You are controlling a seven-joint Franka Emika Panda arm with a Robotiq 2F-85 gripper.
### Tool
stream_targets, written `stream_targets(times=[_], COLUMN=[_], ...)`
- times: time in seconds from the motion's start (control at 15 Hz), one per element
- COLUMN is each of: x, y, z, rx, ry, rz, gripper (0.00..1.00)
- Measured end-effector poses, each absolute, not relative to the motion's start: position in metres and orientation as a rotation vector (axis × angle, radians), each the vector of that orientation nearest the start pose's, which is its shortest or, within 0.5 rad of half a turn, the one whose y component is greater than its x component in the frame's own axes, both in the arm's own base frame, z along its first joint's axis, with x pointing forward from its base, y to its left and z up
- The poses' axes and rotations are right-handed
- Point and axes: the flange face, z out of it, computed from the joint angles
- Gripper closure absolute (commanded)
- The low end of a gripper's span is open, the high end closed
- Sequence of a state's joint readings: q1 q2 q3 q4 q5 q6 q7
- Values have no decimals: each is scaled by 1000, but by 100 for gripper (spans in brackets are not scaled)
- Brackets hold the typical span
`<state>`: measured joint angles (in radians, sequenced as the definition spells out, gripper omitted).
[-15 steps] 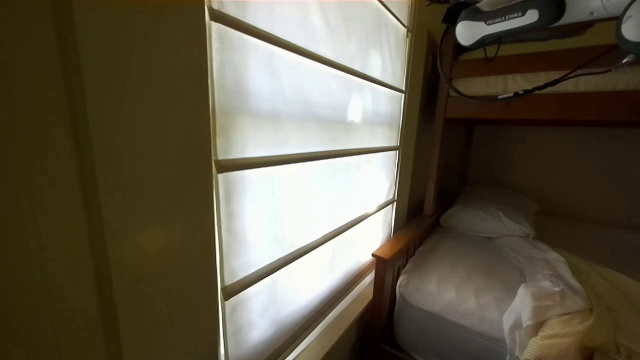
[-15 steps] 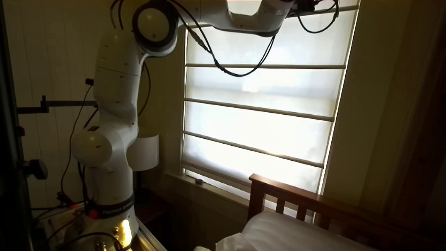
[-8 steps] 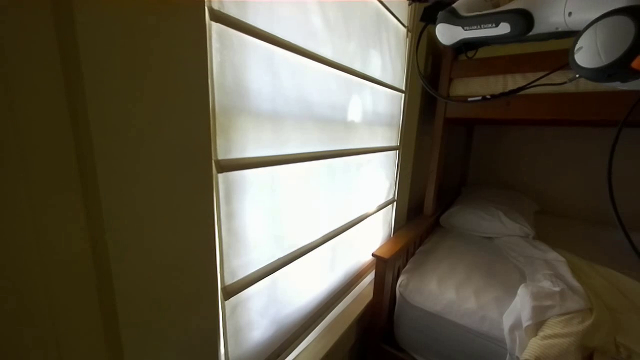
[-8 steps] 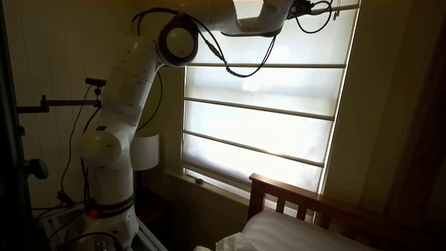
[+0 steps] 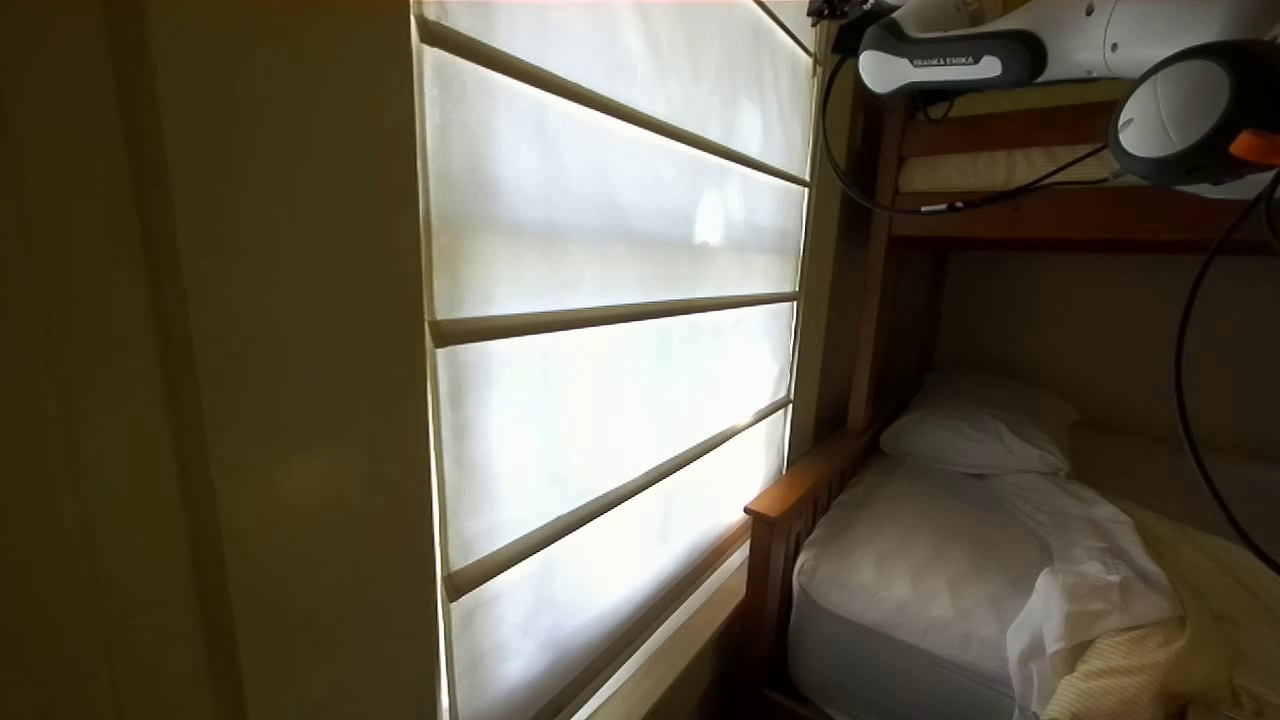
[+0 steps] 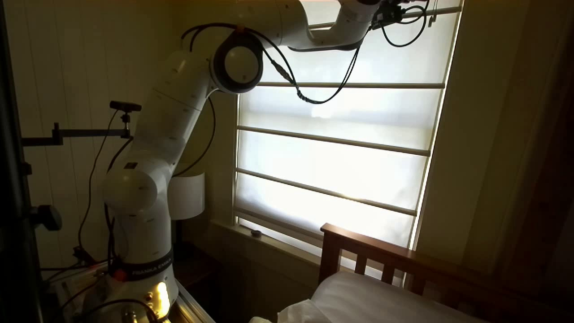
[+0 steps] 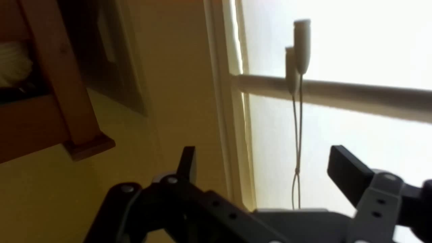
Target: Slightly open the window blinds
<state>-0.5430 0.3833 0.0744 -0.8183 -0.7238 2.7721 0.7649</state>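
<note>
A dark brown, wood-toned side table (image 6: pixel 200 268) stands in deep shadow. Directly on it rests an upright white drum-shaded lamp (image 6: pixel 188 196) with a dark stem

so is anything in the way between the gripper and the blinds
Nothing solid shows in the way. In the wrist view, the open gripper points toward one edge of the window blinds, with only the pull cords and their two tassels hanging in front. Those are probably what it should grasp.
</note>
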Motion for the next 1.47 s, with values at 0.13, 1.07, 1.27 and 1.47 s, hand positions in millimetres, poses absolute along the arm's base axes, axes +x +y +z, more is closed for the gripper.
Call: stream_targets(times=[0.13, 1.07, 1.27, 1.47], x=[580, 545, 550, 555], y=[-272, -296, -293, -286], z=[880, 903, 900, 901], rx=[-2355, -2480, -2467, -2423], ry=[997, 1120, 1090, 1022], rz=[-2490, -2464, -2468, -2476], gripper=[0, 0, 0, 0])
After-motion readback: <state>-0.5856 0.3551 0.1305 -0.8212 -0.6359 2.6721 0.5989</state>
